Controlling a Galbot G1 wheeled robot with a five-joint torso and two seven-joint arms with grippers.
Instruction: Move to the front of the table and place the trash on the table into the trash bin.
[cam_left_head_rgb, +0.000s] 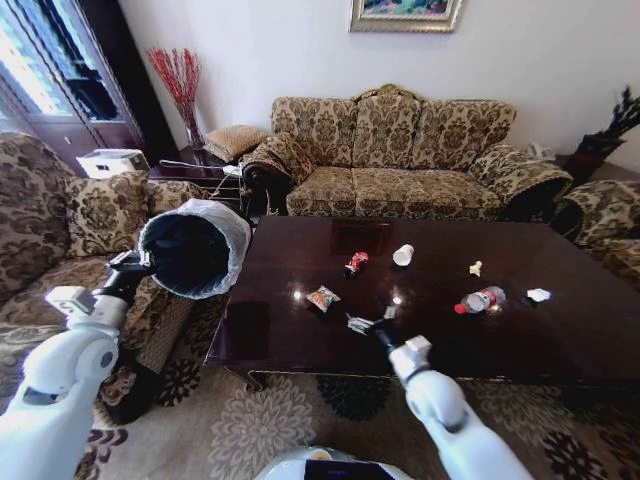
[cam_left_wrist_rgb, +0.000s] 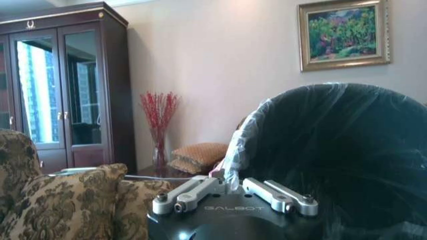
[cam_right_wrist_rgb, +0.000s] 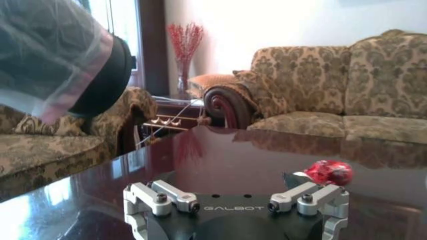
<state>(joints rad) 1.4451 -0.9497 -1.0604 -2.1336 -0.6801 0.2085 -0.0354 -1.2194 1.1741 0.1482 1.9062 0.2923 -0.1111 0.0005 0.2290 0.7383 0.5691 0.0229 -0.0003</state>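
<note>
Trash: spread over the middle and right of the bench.
Snack packet: nearest the left gripper side, flat on the bench, close in front of the right gripper.
Red wrapper: beyond the packet; also seen past the right jaws.
Paper cup: on its side, right of the wrapper.
Bottle: lying flat, red label, toward the right.
Paper bits: one behind the bottle, one to its right.
Trash bin: held tilted off the bench's left end, mouth toward the robot, liner over the rim.
Left gripper: jaws closed on the bin's rim.
Right gripper: low over the bench near the packet, jaws apart, holding nothing.
</note>
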